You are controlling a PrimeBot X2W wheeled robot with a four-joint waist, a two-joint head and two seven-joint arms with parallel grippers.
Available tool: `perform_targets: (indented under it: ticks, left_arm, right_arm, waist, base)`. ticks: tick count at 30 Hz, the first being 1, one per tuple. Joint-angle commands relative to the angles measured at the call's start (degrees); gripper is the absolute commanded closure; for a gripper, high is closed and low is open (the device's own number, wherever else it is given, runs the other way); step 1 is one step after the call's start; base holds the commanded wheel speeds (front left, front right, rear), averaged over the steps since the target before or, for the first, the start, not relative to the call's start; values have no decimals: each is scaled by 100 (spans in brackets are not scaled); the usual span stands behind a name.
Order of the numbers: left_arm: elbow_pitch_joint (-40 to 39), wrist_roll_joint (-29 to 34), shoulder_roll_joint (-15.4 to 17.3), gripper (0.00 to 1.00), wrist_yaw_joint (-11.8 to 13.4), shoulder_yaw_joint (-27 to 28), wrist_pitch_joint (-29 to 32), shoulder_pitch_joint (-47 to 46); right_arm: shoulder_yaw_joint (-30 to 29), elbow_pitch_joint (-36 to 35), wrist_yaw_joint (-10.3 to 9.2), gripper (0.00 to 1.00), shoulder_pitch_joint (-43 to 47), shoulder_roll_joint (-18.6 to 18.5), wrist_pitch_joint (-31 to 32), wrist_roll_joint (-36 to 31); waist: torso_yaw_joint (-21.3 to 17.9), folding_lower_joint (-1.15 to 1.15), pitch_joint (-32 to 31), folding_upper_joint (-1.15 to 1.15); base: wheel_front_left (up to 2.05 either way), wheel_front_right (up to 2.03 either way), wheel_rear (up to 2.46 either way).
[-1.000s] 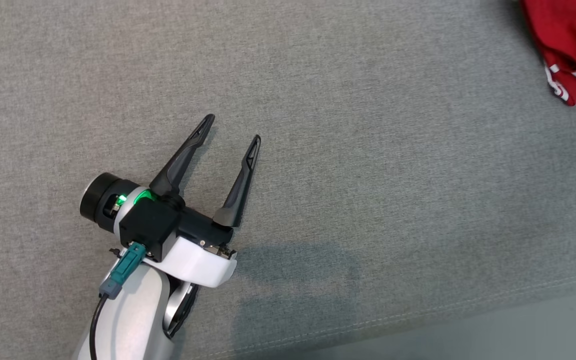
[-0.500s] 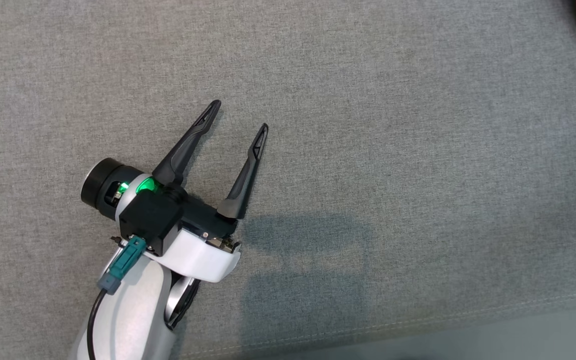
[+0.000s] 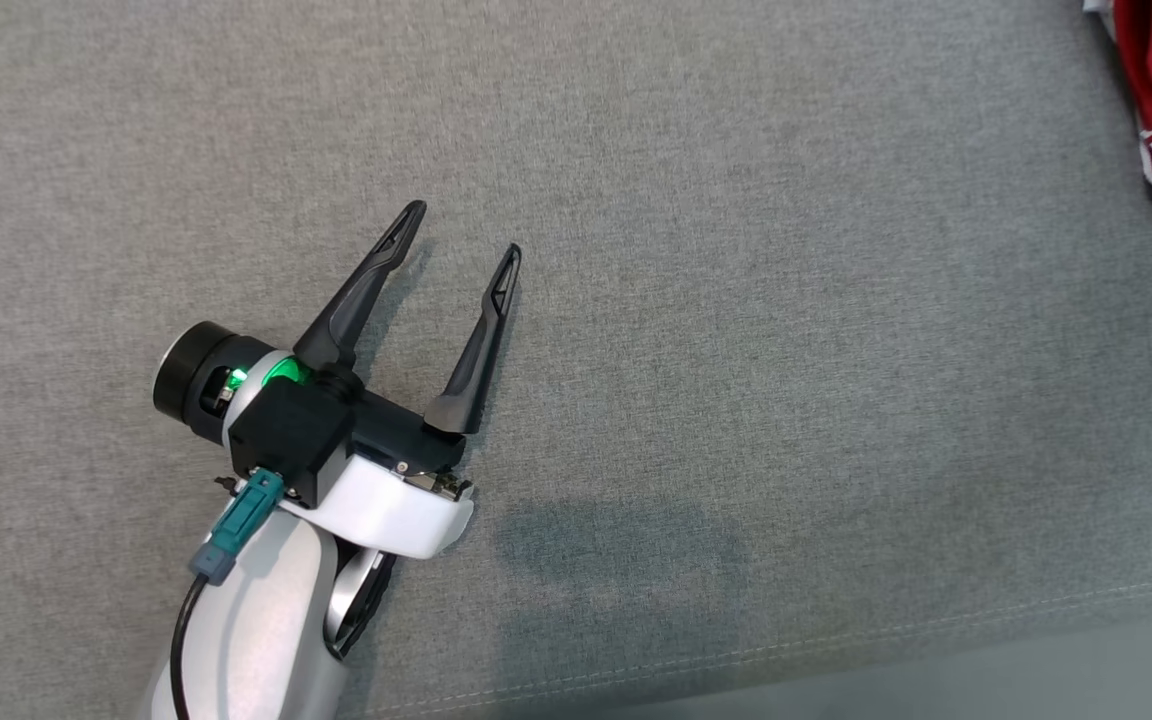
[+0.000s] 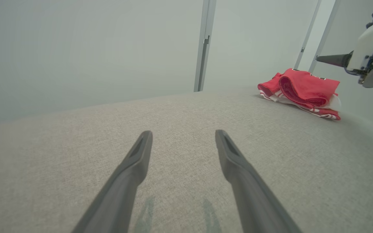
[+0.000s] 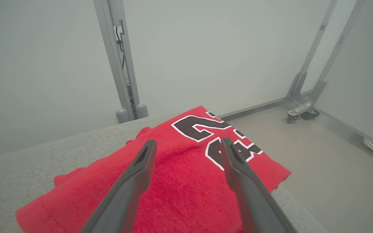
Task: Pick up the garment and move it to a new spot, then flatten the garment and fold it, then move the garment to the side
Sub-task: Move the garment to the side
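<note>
The garment [image 5: 186, 181] is bright red, with black numerals outlined in white, and white and red stripes run along its edge. The surface [image 3: 736, 300] is a heathered mid-grey weave with a paler stitched seam. The left hand [image 3: 464, 229] is black with dark grey fingers [image 3: 356, 300], a glowing green light [image 3: 281, 370], a white shell [image 3: 386, 510] and a teal plug [image 3: 236, 525] on a black cable [image 3: 179, 640]. The right hand [image 5: 188, 141] has the same dark grey fingers. The wall [image 5: 206, 48] is pale grey-green, the posts [image 5: 115, 58] are silver-grey, and the floor [image 5: 319, 152] is dull beige.
</note>
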Motion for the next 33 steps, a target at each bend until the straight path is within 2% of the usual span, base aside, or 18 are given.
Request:
perform_targets:
  ticks: [1,2,3,4,8,13,17,23,28,33]
  left_arm:
    - [-107,-37,48,0,41,168,-11,30]
    - [-85,-75,17,0,66,193,-11,74]
    - [-85,-75,17,0,66,193,-11,74]
    - [-69,-122,-16,0,104,233,-11,128]
    - [-2,-314,-97,0,233,382,-11,279]
    - [104,-463,-155,0,406,564,-11,461]
    - [187,-579,-180,0,499,707,-11,610]
    - [361,-805,-203,0,636,927,-11,891]
    - [721,-930,-211,0,765,994,-11,1133]
    - [768,-964,-214,0,780,1015,-11,1410]
  right_arm:
    - [-22,-242,0,0,137,39,-65,-107]
    - [-44,-435,0,0,248,257,-65,-234]
    - [-44,-435,0,0,248,257,-65,-234]
    - [-33,-624,0,0,385,441,-65,-309]
    - [141,-1060,0,0,748,775,-65,-340]
    - [640,-1554,0,0,1313,1072,-65,-116]
    - [1175,-1998,0,0,1816,1141,-65,239]
    - [1943,-2621,0,0,2585,1044,-65,728]
    - [2249,-2996,0,0,3250,1008,-65,1031]
    - [2494,-3272,0,0,3823,988,-65,1191]
  waist:
    - [9,0,-121,0]
    - [23,0,-248,0]
    - [23,0,-248,0]
    - [40,0,-390,0]
    - [115,0,-730,0]
    - [259,0,-1200,0]
    - [412,0,-1567,0]
    - [623,0,-2141,0]
    - [709,0,-2680,0]
    - [743,0,-3175,0]
  base:
    - [0,0,0]
    - [0,0,0]
    - [0,0,0]
    - [0,0,0]
    - [0,0,0]
    - [0,0,0]
    - [0,0,0]
    - [0,0,0]
    - [0,0,0]
    - [0,0,0]
